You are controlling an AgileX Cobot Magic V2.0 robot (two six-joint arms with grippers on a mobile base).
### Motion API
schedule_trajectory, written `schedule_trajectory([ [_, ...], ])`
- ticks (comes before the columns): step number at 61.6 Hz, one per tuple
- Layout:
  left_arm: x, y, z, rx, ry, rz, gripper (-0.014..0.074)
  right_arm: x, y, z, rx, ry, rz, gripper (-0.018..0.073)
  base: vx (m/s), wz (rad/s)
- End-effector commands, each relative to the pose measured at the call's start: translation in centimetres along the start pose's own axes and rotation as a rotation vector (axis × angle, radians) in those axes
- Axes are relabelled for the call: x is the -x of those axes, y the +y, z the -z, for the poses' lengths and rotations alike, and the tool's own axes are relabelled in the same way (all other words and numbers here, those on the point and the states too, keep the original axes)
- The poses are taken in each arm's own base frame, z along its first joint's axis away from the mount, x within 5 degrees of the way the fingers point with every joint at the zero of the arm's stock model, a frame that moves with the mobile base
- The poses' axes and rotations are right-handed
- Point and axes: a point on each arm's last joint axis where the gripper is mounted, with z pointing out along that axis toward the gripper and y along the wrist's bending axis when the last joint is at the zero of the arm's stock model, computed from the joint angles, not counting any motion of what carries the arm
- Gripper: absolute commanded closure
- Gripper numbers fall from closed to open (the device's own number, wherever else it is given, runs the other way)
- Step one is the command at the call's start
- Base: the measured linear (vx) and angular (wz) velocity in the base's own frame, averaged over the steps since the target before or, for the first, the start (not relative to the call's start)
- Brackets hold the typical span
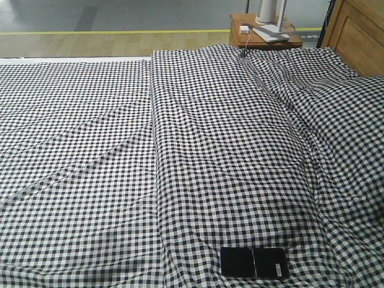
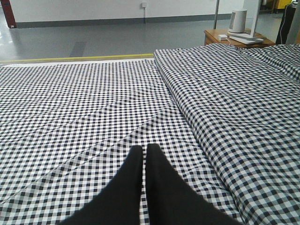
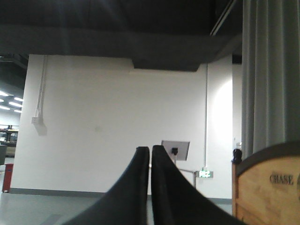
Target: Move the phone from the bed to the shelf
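Note:
The phone (image 1: 254, 262), a glossy black slab with a white sticker at its right end, lies flat on the bed (image 1: 120, 180) near the front edge, right of centre. No gripper shows in the front view. In the left wrist view my left gripper (image 2: 144, 148) is shut with nothing in it, low over the checked bed (image 2: 84, 108); the phone is out of that view. My right gripper (image 3: 150, 149) is shut and empty, raised and pointing at a far white wall. The shelf is out of view.
A reddish-brown bedside table (image 1: 264, 37) with a white lamp base (image 1: 271, 24) stands beyond the bed's far right corner. A wooden headboard (image 1: 357, 33) runs along the right. A raised fold of cloth (image 1: 155, 120) runs down the bed's middle.

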Motion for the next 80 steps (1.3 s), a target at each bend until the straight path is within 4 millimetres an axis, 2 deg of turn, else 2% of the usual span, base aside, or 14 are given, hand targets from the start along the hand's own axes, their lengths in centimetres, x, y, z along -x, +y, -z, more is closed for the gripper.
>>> schedule_trajectory([
  [1,0.6,0.1,0.0,0.005,-0.077,0.01,0.0596,2.8,-0.1,-1.3,-0.002,-0.034,0.039,0.0564,0.0,0.0],
  [9,0.6,0.1,0.0,0.005,-0.077,0.01,0.0596,5.0,-0.2,-3.3,0.012,0.028,0.03,0.0561,0.0,0.0],
  [25,0.6,0.1,0.0,0.005,-0.077,0.01,0.0596,7.2,0.0,-8.6,0.052,0.28,-0.01,0.0557,0.0,0.0],
  [33,0.6,0.1,0.0,0.005,-0.077,0.01,0.0596,7.0,0.2,-11.2,0.065,0.408,-0.03,0.0546,0.0,0.0],
  [44,0.6,0.1,0.0,0.005,-0.077,0.01,0.0596,4.9,0.4,-13.3,0.08,0.567,-0.032,0.0484,0.0,0.0],
  [53,0.6,0.1,0.0,0.005,-0.077,0.01,0.0596,3.3,0.6,-14.0,0.09,0.666,-0.032,0.034,0.0,0.0],
  [67,0.6,0.1,0.0,0.005,-0.077,0.01,0.0596,3.1,0.6,-14.1,0.09,0.674,-0.032,-0.0024,0.0,0.0],
  [71,0.6,0.1,0.0,0.005,-0.077,0.01,0.0596,3.1,0.6,-14.1,0.09,0.674,-0.032,-0.0105,0.0,0.0],
  [75,0.6,0.1,0.0,0.005,-0.077,0.01,0.0596,3.1,0.6,-14.1,0.091,0.678,-0.032,-0.0158,0.0,0.0],
  [80,0.6,0.1,0.0,0.005,-0.077,0.01,0.0596,3.1,0.6,-14.1,0.091,0.679,-0.032,-0.0169,0.0,0.0],
])
